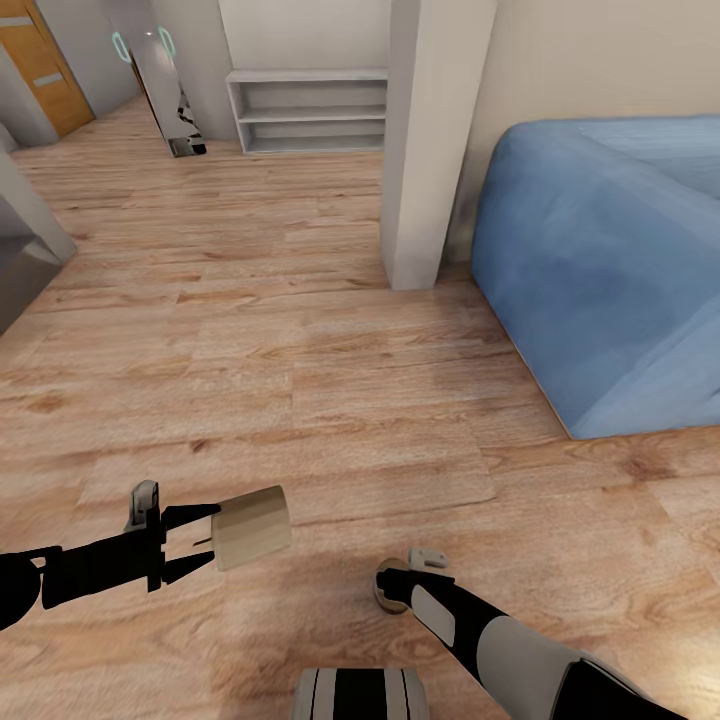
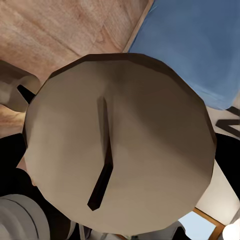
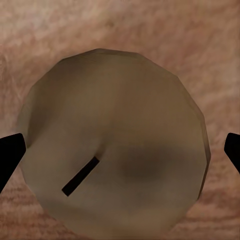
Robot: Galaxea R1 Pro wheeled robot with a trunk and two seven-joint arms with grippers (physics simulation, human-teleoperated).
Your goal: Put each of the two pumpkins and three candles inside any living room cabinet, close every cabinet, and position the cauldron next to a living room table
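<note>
My left gripper [image 1: 208, 541] is shut on a pale candle [image 1: 252, 527], which it holds sideways above the wooden floor at the lower left of the head view. In the left wrist view the flat top of that candle [image 2: 120, 145] with its dark wick sits close to the camera. My right gripper [image 1: 392, 584] points down near the bottom centre, shut on a second candle [image 1: 384, 597] just over the floor. The right wrist view has this candle [image 3: 115, 145] between two dark fingertips [image 3: 9, 156]. Pumpkins, cabinet and cauldron are out of view.
A blue sofa [image 1: 610, 270] fills the right side. A white pillar [image 1: 430, 150] stands beside it, with a low grey open shelf [image 1: 310, 110] against the far wall. A mirror [image 1: 165, 85] and an orange door [image 1: 40, 60] are at the far left. Wooden floor [image 1: 300, 350] lies ahead.
</note>
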